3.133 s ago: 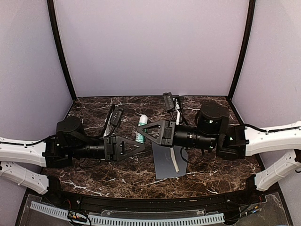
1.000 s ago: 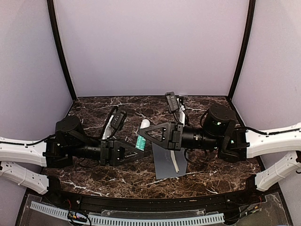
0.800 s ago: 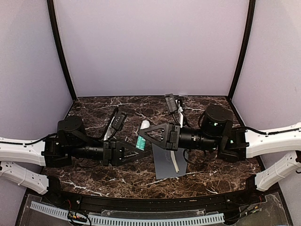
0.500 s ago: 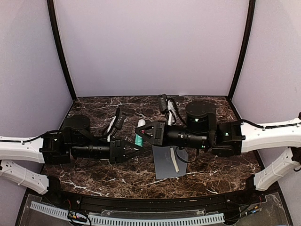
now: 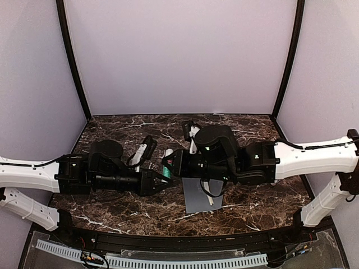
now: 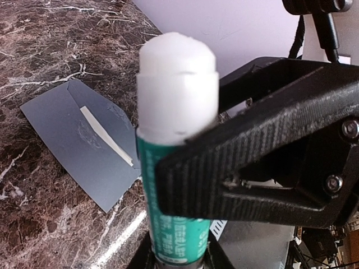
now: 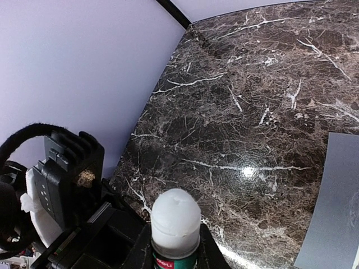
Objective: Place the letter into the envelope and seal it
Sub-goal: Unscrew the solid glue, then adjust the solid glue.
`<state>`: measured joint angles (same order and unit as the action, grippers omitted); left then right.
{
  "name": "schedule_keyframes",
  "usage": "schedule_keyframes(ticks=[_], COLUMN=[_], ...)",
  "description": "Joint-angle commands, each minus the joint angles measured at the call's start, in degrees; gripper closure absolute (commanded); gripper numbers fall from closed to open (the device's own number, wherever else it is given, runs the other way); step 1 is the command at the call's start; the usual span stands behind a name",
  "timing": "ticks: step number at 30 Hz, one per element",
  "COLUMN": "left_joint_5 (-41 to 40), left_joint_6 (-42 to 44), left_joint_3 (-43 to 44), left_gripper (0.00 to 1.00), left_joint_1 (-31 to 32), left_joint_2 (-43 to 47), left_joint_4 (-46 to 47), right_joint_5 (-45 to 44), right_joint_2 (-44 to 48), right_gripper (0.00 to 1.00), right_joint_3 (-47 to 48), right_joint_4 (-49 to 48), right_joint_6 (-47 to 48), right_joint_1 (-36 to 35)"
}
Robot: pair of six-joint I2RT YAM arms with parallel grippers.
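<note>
Left gripper (image 6: 178, 259): clenched on glue stick (image 6: 176, 140).
Right gripper (image 7: 175, 252): clenched on same stick.
Envelope (image 6: 84, 145): judged light, limp, crease-prone; pinch a free edge.

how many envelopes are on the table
1. The envelope lies flat on the marble table, near the front middle, partly under the right arm. The arms could hide another.

Upright glue stick (image 7: 175, 224) foreground; envelope (image 7: 336, 207) flat on marble table (image 7: 252, 84).

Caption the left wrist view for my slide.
Both arms' jaws grip a capped green glue stick; the grey envelope lies flat on the marble tabletop beyond.
</note>
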<state>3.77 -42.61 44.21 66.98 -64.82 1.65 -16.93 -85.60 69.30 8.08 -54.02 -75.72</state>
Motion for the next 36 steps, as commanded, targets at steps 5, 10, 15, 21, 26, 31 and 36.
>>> schedule_keyframes(ticks=[5,10,15,21,26,31,36], left_joint_5=[-0.9,4.2,11.7,16.8,17.9,18.2,18.0], left_joint_6=[-3.3,-3.3,-1.0,-0.4,-0.5,-0.9,-0.8], left_joint_3=[-5.3,-9.9,-10.7,-10.4,-9.8,-9.8,-9.8], left_gripper=[1.00,1.00,1.00,1.00,1.00,1.00,1.00], left_joint_1=[-0.3,-0.4,-0.3,-0.3,-0.3,-0.3,-0.3], left_joint_2=[7.1,9.7,9.4,8.1,7.2,6.9,6.7], left_joint_4=[11.8,24.6,30.6,34.8,34.7,35.2,35.2], right_joint_5=[6.9,10.8,14.9,16.6,17.7,18.0,18.5], right_joint_2=[11.0,13.9,14.5,13.1,12.8,12.7,11.9], right_gripper=[0.46,0.36,0.37,0.45,0.51,0.52,0.55], right_joint_3=[-12.0,-15.3,-17.8,-17.0,-16.9,-16.6,-15.8], right_joint_4=[-17.7,-22.9,-31.4,-33.1,-34.4,-34.2,-33.7], right_joint_6=[5.3,7.2,7.4,8.2,8.4,8.7,8.9], right_joint_1=[-1.0,-0.9,-0.9,-0.9,-1.1,-1.2,-1.3])
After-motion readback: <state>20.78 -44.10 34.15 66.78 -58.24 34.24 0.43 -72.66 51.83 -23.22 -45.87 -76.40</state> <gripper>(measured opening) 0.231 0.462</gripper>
